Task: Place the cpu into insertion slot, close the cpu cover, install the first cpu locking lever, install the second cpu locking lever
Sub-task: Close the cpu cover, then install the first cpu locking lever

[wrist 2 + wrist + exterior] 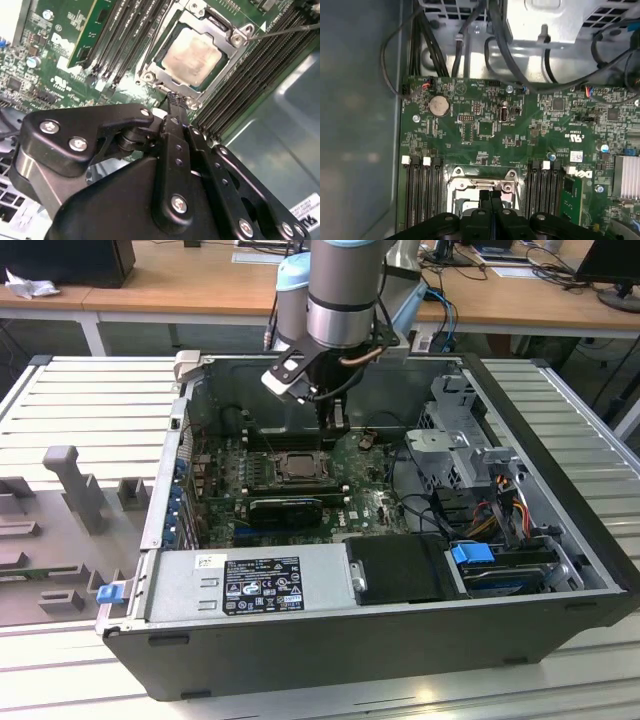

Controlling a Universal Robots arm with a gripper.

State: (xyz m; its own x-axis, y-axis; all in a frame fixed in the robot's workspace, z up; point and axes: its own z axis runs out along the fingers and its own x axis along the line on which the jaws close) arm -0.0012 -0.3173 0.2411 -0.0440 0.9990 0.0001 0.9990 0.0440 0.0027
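Note:
The cpu (192, 55) lies flat in the insertion slot (297, 466) on the green motherboard (485, 125), its pale metal face up. The cpu cover (161, 47) lies down around it as a metal frame. A thin metal lever rod (285, 31) runs out from one corner of the frame. My gripper (490, 196) is shut, its black fingertips (173, 100) pressed together right at the edge of the socket frame (482, 181), with nothing visibly between them. In the exterior view the gripper (335, 428) hangs just behind the socket.
Long black memory slots (420, 195) flank the socket on both sides. Loose cables (470, 45) and a metal drive cage (450, 430) stand nearby. The case walls (330, 640), a power supply (250, 585) and a memory module crowd the board.

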